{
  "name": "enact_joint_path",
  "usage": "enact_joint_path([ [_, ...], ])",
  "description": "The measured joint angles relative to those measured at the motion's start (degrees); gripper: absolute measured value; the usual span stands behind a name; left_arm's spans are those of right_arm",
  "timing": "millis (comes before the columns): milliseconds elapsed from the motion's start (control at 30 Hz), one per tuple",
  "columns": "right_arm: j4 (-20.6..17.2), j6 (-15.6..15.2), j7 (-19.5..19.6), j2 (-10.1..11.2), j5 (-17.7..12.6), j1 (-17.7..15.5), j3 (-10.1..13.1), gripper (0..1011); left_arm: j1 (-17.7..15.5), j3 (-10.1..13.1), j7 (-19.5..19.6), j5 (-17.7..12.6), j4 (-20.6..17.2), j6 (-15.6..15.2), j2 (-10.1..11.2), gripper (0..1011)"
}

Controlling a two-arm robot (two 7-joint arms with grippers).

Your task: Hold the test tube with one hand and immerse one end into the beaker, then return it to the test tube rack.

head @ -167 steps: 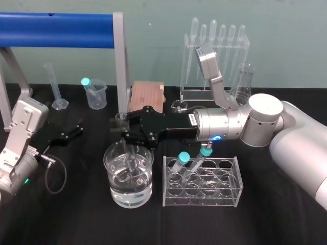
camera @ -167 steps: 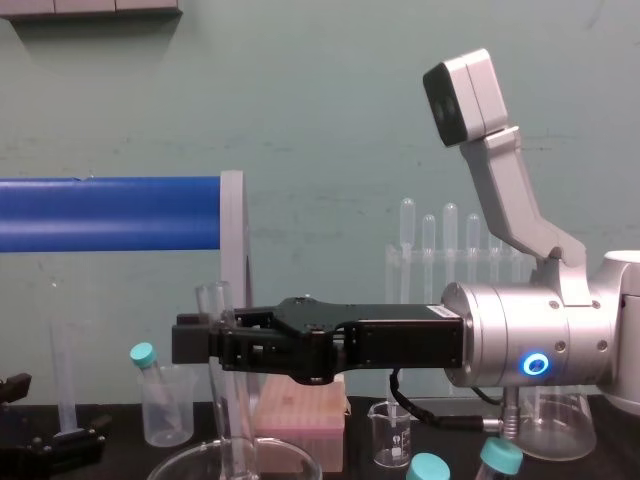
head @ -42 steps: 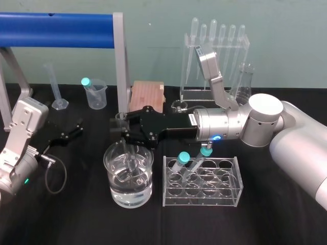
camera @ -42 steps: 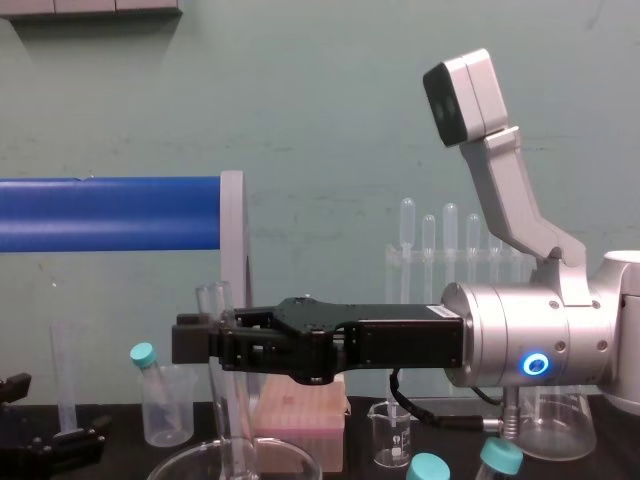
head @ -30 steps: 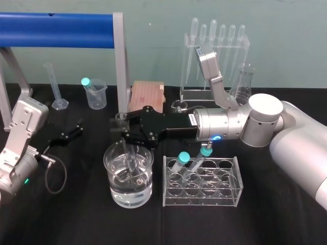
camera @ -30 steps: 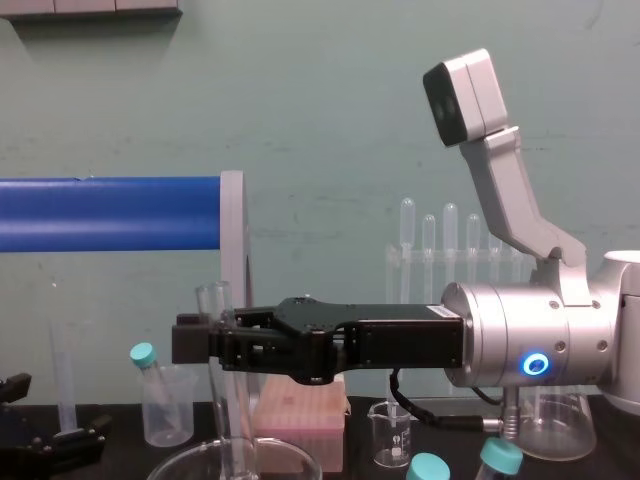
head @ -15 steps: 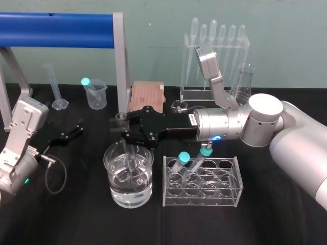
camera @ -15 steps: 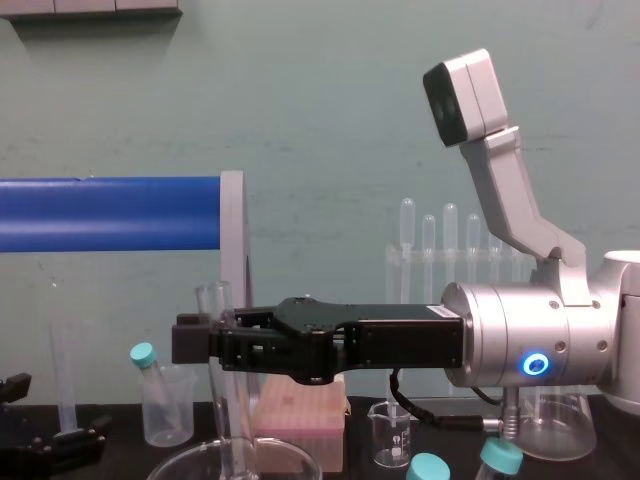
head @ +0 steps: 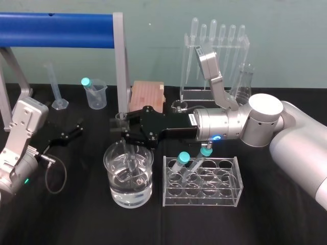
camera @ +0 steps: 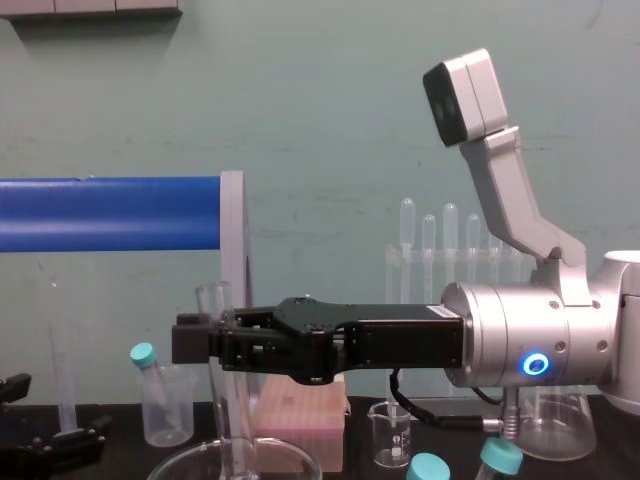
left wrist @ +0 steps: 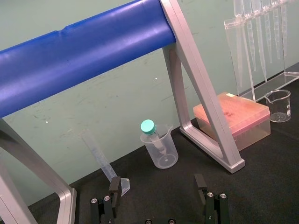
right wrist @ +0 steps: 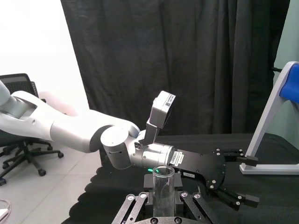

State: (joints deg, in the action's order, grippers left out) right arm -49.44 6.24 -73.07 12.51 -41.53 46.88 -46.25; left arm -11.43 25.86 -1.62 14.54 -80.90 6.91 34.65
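Black fingers of my left gripper lie spread and idle near the table's left edge, and I'd leave them be. Toward the front edge stands the beaker, part full of water. The tube leans in it, lower end under the surface as far as I can judge, pinched from the right by the right gripper. The dip looks made, so I'd lift straight up until the tip clears the rim without knocking the glass wall. Then I'd carry it right to the rack just beside the beaker, aiming for a free hole away from the capped tubes.
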Motion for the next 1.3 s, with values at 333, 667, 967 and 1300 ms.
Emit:
enact_joint_path([
  [333, -0.48, -0.01, -0.18, -0.03, 0.17, 0.1, 0.0, 242, 0.0, 0.0, 0.0, 0.0, 0.0, 0.0, 0.0, 1000],
  [667, -7.34, 1.86, 1.37, 2.7, -1.55, -0.62, 2.77, 242, 0.0, 0.0, 0.0, 0.0, 0.0, 0.0, 0.0, 1000],
  [967, -15.04, 6.75, 6.68, 7.79, -4.51, -3.27, 9.22, 242, 0.01, 0.0, 0.0, 0.0, 0.0, 0.0, 0.0, 1000],
  [1300, -23.82, 8.91, 17.59, 14.97, -3.71, -9.88, 16.19, 242, 0.0, 0.0, 0.0, 0.01, 0.0, 0.0, 0.0, 1000],
])
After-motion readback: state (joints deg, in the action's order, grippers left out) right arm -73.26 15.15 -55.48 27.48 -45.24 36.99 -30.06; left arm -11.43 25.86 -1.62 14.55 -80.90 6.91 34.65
